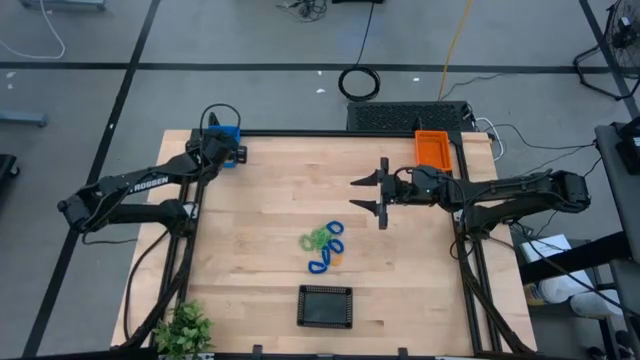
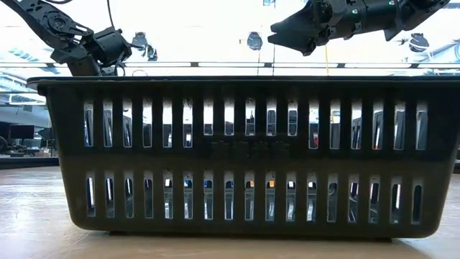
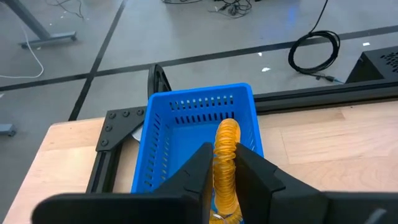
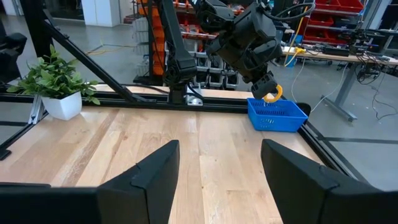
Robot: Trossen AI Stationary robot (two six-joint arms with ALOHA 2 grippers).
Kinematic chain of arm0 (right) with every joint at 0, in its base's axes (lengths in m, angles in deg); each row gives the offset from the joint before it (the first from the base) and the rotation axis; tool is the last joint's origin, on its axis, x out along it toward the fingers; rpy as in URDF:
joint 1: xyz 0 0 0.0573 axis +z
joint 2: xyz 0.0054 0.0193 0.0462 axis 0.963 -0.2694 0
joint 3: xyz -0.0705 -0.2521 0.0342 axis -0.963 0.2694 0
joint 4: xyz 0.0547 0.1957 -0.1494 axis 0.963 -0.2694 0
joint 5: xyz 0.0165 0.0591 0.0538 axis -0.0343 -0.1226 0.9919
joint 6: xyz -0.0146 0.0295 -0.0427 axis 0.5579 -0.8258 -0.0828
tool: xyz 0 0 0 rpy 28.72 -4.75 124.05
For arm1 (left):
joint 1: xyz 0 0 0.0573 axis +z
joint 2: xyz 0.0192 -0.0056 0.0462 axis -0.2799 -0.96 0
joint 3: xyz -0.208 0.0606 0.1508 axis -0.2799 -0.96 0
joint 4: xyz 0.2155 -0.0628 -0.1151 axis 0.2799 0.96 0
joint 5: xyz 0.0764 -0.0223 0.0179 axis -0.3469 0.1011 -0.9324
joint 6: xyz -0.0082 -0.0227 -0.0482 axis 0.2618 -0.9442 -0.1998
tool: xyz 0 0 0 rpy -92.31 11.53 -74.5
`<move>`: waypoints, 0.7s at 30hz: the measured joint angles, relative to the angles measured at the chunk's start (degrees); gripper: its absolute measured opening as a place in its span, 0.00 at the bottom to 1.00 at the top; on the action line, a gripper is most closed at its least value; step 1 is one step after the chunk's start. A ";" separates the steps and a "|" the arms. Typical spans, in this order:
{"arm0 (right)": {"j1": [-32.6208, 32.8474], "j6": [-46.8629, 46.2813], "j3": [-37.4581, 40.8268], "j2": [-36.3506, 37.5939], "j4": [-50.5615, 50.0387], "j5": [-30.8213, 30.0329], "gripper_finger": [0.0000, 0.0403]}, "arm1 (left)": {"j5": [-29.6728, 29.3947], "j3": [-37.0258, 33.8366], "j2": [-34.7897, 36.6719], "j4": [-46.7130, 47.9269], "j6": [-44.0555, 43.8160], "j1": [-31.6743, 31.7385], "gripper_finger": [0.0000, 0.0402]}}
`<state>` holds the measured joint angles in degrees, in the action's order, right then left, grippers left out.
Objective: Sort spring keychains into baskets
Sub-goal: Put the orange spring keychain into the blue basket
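Over the table's far left corner, your left gripper hangs above the blue basket, its fingers clenched on an orange-yellow spring keychain. From the left wrist view you can see the coil pinched between the two dark fingers, its upper loop standing up over the basket's open interior and its lower end hanging between them. The right wrist view shows the same thing from across the table: the coil dangles just above the basket's rim, apart from the basket floor.

Your right gripper is raised over the table's right half, just in front of the orange basket that sits at the far right corner. Its jaws are spread wide and hold nothing; the right wrist view shows bare wood between the two fingers.

Near the middle of the table you still have a small cluster of spring keychains lying together: green coils on the left side of the cluster, blue loops down the right side from back to front, and a bit of orange among them. They touch or overlap one another.

The black basket sits by the front edge, well apart from both grippers, and fills the low view. A green plant stands at the front left corner.
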<state>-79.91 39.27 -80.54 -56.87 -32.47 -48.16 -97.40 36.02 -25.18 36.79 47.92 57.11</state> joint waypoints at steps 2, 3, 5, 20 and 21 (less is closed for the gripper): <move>0.00 0.01 0.00 0.00 -0.02 0.00 0.53 | 0.00 0.00 0.00 0.00 0.00 0.00 0.17; 0.00 0.01 0.00 0.00 -0.02 0.00 0.53 | 0.00 0.00 0.00 0.00 0.02 0.00 0.17; 0.01 0.00 0.00 0.00 -0.02 0.00 0.53 | 0.00 0.00 0.00 0.00 0.02 0.00 0.17; 0.00 0.00 0.00 0.00 -0.37 0.00 0.53 | -0.01 0.00 0.00 1.69 -3.25 0.68 0.24; 0.02 0.00 0.00 0.00 -0.37 0.00 0.53 | -0.02 0.00 0.00 2.00 -3.82 0.88 0.26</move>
<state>-79.89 39.27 -80.54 -56.87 -32.84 -48.16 -97.42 36.02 -25.18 38.79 44.09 57.99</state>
